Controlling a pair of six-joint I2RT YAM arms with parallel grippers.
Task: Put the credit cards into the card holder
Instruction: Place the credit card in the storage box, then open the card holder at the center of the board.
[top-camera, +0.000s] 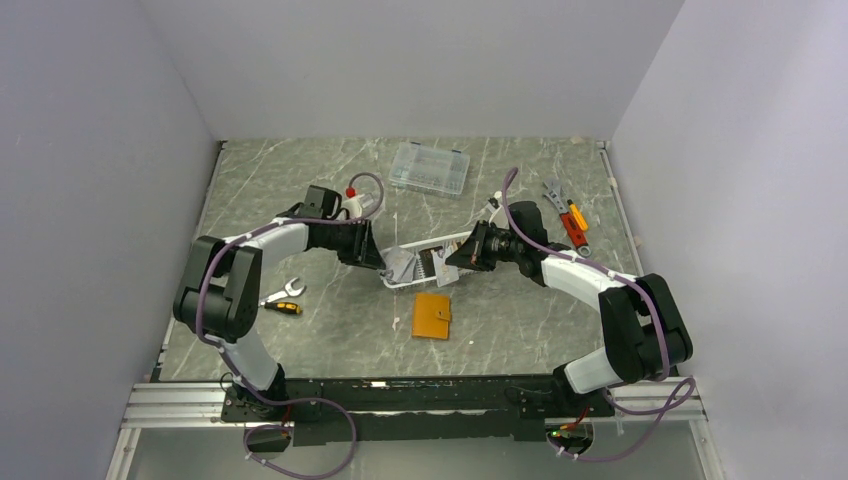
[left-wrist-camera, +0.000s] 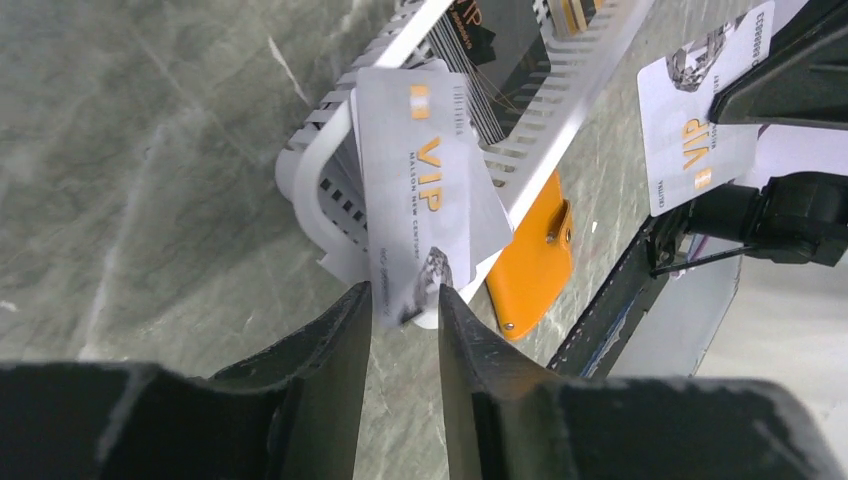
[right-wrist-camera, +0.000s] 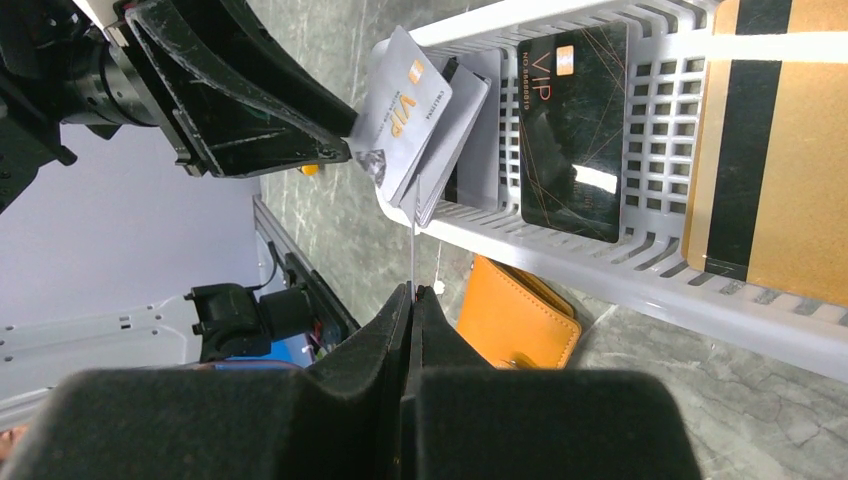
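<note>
A grey-white VIP credit card leans over the end of the white slotted basket. Its lower corner sits between the fingers of my left gripper, which stand apart and do not clamp it. My right gripper is shut on a second grey-white card, seen edge-on in the right wrist view, just above the basket. A black card and a gold-brown card lie in the basket. The orange card holder lies closed on the table in front of the basket.
A clear compartment box stands at the back. A white part with a red piece is on the left arm. A wrench and a screwdriver lie at the left, more hand tools at the right.
</note>
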